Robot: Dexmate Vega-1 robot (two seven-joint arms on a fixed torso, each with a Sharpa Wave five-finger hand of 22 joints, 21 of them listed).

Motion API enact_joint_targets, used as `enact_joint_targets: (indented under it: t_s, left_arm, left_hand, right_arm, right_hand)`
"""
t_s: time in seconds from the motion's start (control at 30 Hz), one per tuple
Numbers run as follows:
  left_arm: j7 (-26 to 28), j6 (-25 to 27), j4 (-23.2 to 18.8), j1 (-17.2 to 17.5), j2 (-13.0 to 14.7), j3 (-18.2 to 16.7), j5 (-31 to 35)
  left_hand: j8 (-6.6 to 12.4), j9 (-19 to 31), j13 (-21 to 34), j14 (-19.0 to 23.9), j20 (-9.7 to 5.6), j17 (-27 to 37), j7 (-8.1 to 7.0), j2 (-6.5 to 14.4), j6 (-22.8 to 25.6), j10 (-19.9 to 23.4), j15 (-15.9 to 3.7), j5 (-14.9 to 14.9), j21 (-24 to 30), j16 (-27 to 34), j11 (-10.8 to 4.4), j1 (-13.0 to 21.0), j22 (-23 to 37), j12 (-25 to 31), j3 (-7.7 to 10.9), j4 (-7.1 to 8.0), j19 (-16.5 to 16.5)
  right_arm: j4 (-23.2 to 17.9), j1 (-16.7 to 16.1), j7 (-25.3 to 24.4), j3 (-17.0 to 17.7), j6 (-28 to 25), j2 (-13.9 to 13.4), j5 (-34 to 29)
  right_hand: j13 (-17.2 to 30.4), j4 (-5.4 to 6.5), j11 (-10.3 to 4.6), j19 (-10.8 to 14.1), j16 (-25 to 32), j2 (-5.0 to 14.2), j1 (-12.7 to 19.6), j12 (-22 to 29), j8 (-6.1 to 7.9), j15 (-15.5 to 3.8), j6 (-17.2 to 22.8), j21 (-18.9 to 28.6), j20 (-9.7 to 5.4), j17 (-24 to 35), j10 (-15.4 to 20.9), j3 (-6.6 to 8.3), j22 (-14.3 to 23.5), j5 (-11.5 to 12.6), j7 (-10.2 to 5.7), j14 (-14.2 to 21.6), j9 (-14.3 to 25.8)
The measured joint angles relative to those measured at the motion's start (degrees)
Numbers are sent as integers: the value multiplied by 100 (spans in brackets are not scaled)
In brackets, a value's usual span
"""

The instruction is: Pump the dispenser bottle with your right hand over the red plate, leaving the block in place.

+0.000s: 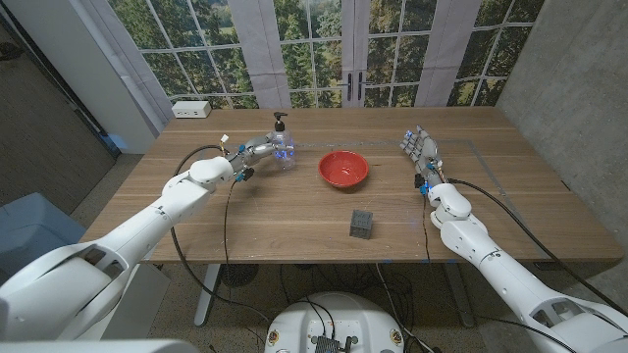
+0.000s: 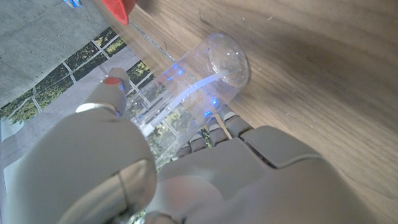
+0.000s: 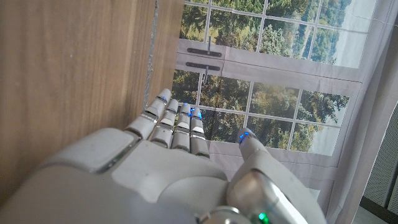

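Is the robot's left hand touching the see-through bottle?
Not yet. In the left wrist view, the left hand is open around the clear dispenser bottle, not closed on it.

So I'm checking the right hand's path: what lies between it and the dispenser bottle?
In the head view, the red plate sits between the right hand and the dispenser bottle, which the left hand is about to grasp; otherwise bare table.

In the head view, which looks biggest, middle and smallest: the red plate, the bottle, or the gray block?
1. Red plate, widest by far.
2. Dispenser bottle, partly covered by the left robot hand.
3. Gray block, though it looks close to the bottle in size, so that order is unsure.
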Motion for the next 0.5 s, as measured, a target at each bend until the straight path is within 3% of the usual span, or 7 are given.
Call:
enact_joint_targets:
  t_s: [0.2, 0.27, 0.43, 0.5]
  left_arm:
    - [25, -47, 52, -2, -41, -37, -143]
    - [55, -49, 68, 15, -66, -80, -168]
    - [203, -46, 60, 71, -91, -138, -229]
    - [278, -29, 34, 109, -108, -169, -249]
  left_hand:
    - [264, 52, 0, 1011, 209, 0, 223, 358, 1093, 1025, -16, -66, 122, 78, 158, 525, 13, 221, 121, 2, 713]
    - [362, 64, 0, 1330, 216, 2, 266, 375, 1474, 1398, -14, -82, 159, 126, 152, 686, 18, 294, 139, 1, 920]
    - [632, 113, 21, 2076, 169, 11, 298, 389, 2249, 2330, -34, -88, 243, 253, 178, 705, 72, 474, 217, -63, 1336]
    - [808, 140, 27, 2360, 124, 9, 347, 389, 2452, 2638, 3, -98, 292, 287, 293, 705, 72, 600, 291, -137, 1482]
  right_arm:
    - [12, 1, -18, 1, -6, 20, 2]
    - [19, 7, -25, 1, -9, 24, 2]
    - [37, 27, -33, -2, -18, 35, 1]
    - [40, 35, -36, -9, -22, 38, -7]
  right_hand:
    - [0, -23, 9, 0, 0, 0, 0, 0, 0, 0, 0, 0, 0, 0, 9, -22, 0, 0, 0, 0, 0]
    - [0, -23, 9, 0, 0, 0, 0, 0, 0, 0, 2, 0, 0, 0, 9, -22, -1, 0, -2, 0, 0]
    - [0, -22, 9, 21, 0, -1, 0, 0, 0, 0, 21, -41, 21, 14, 9, -22, -1, 0, -21, 0, 0]
    - [0, -23, 9, 21, 0, -1, -1, 0, 0, 0, 21, -40, 21, 14, 8, -22, -1, 0, -21, 0, 0]
